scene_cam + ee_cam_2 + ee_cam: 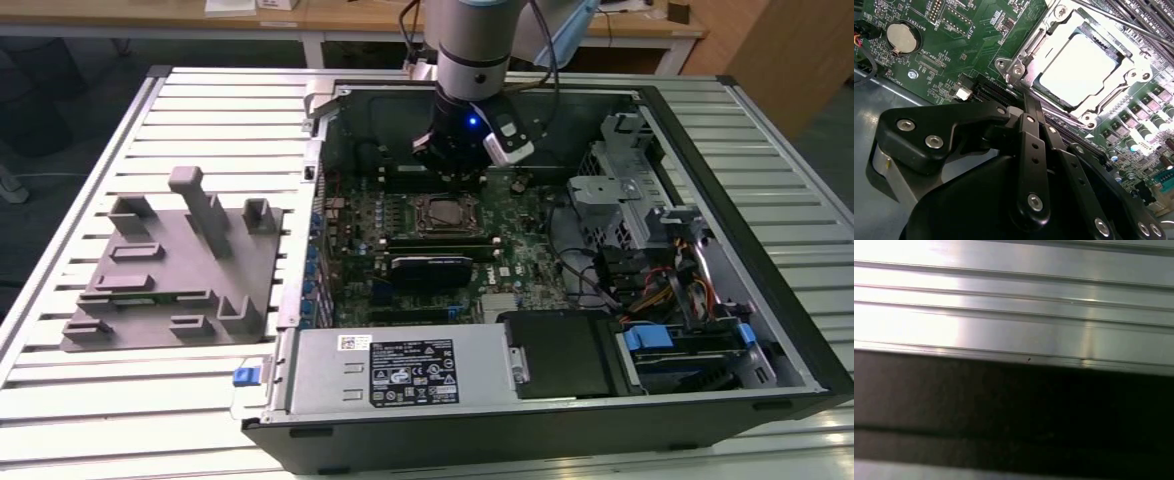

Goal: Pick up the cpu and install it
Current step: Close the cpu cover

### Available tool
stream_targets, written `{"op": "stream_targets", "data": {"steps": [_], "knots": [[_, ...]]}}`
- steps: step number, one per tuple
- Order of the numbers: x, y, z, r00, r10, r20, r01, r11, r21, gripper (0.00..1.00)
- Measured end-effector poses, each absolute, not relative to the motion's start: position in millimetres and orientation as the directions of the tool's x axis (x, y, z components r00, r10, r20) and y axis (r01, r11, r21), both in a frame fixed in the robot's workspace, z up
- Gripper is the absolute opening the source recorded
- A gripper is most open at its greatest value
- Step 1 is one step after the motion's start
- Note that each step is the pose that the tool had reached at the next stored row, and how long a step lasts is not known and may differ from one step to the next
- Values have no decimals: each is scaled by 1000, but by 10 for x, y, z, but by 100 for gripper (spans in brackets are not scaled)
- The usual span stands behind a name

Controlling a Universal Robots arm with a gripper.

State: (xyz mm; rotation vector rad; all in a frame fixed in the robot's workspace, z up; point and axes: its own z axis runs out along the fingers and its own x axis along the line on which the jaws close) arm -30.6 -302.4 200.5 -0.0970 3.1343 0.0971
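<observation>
The cpu (1081, 67) lies seated in the motherboard's socket frame (1026, 50), and the pincer (1030, 107), fingers drawn together and empty, hangs just beside it, so any move here should stay straight and gentle.

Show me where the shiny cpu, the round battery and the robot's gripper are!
cpu (1079, 70), second wrist view, middle of its silvery top.
round battery (900, 37), second wrist view, its flat face.
gripper (1026, 100), second wrist view, tip of its fingers.
</observation>
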Motion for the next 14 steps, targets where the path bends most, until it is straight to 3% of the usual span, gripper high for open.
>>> {"op": "stream_targets", "data": {"steps": [14], "knots": [[-304, -3025, 1965, -998, -62, -5, -62, 997, 46, 11]]}}
